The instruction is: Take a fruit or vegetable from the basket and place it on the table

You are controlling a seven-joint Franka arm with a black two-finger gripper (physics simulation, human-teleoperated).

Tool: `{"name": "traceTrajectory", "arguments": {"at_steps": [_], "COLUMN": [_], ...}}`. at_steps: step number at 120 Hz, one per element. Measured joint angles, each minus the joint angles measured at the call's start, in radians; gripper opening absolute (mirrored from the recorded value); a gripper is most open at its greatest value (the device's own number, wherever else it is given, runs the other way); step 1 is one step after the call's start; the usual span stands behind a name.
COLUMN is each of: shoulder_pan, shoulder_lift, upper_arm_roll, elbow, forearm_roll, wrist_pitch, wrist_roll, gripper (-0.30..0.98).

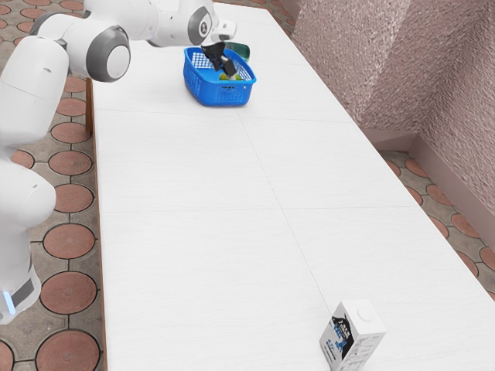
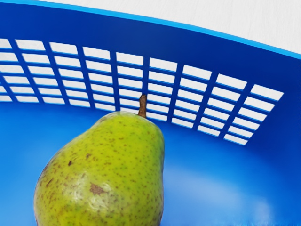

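The black gripper (image 1: 227, 69) reaches down into the blue basket (image 1: 216, 94) at the far end of the table in the exterior view. Just below it, a bit of yellow-green pear (image 1: 223, 77) shows over the basket's near wall. In the wrist view the pear (image 2: 106, 169), green with brown specks and a brown stem, lies inside the basket, close under my hand, near the slotted wall (image 2: 155, 37). Whether the gripper touches the pear cannot be made out.
A dark green object (image 1: 239, 50) stands just behind the basket. The white table (image 1: 193, 247) stretches toward the camera, with a white carton (image 1: 357, 334) near its close end. A rough wall (image 1: 363, 62) rises beyond the table's edge at the exterior view's right.
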Motion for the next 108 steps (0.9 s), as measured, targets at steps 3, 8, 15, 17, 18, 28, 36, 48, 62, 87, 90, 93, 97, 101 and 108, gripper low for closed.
{"name": "traceTrajectory", "arguments": {"at_steps": [3, 8, 15, 17, 18, 28, 36, 48, 62, 87, 90, 93, 97, 101, 108], "shoulder_pan": [0.0, 0.0, 0.0, 0.0, 0.0, -0.001, -0.001, 0.001, 0.001, -0.002, -0.002, -0.002, -0.002, -0.002, -0.003], "shoulder_lift": [0.001, 0.001, 0.001, 0.001, 0.001, 0.001, 0.002, 0.003, 0.003, 0.007, 0.008, 0.01, 0.013, 0.015, 0.021], "upper_arm_roll": [0.0, 0.0, 0.0, 0.001, 0.001, 0.001, 0.003, 0.01, 0.015, 0.017, 0.017, 0.017, 0.017, 0.016, 0.013], "elbow": [0.0, 0.0, -0.001, -0.001, -0.001, -0.003, -0.005, -0.005, -0.005, -0.001, 0.0, 0.0, 0.001, 0.003, 0.005], "forearm_roll": [-0.002, -0.004, -0.007, -0.008, -0.008, -0.009, -0.011, -0.021, -0.028, -0.047, -0.048, -0.051, -0.054, -0.057, -0.061], "wrist_pitch": [0.0, 0.0, 0.0, 0.0, 0.0, 0.0, 0.0, 0.0, 0.0, 0.012, 0.015, 0.017, 0.021, 0.025, 0.033], "wrist_roll": [0.004, 0.009, 0.016, 0.018, 0.019, 0.028, 0.034, 0.043, 0.051, 0.062, 0.063, 0.064, 0.065, 0.067, 0.068], "gripper": [0.68, 0.68, 0.68, 0.68, 0.68, 0.68, 0.68, 0.68, 0.68, 0.68, 0.68, 0.68, 0.68, 0.68, 0.68]}}
